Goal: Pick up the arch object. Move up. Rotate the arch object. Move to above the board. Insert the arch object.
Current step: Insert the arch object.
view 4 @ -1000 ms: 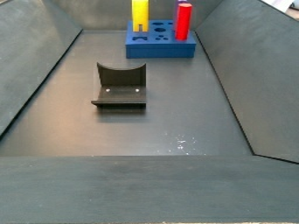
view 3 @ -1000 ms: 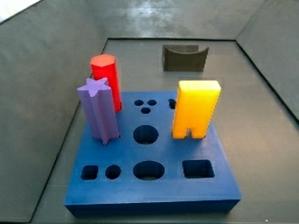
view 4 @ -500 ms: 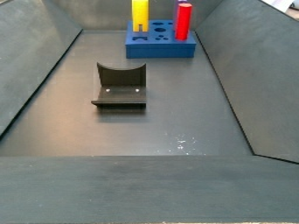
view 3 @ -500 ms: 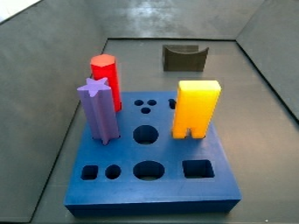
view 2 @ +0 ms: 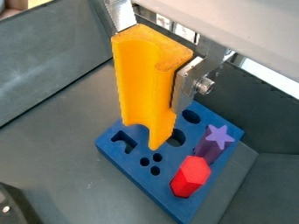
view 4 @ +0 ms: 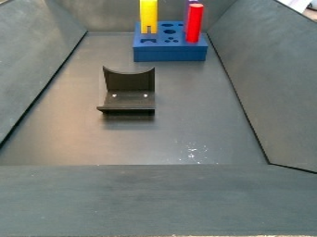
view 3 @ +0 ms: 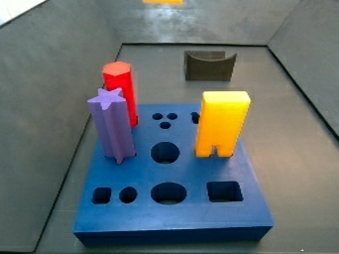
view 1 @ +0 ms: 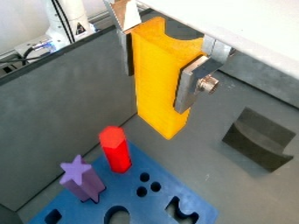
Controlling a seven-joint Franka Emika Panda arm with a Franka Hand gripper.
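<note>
Pincer [view 1: 162,66] clamps the slim yellow-orange plastic arch object [view 1: 160,86] between its silver plates, hanging high above the thick blue slab board [view 2: 131,147] in both wrist views. Judgement: centre it over the free slot, keep it plumb, then descend slowly, clear of the red post [view 1: 114,149].

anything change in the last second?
The arch object has apparently just entered at the top edge of a side view. In both wrist views the gripper is clamped on it, high over the board. Red post, purple star, yellow block and grey block are unmoved.
</note>
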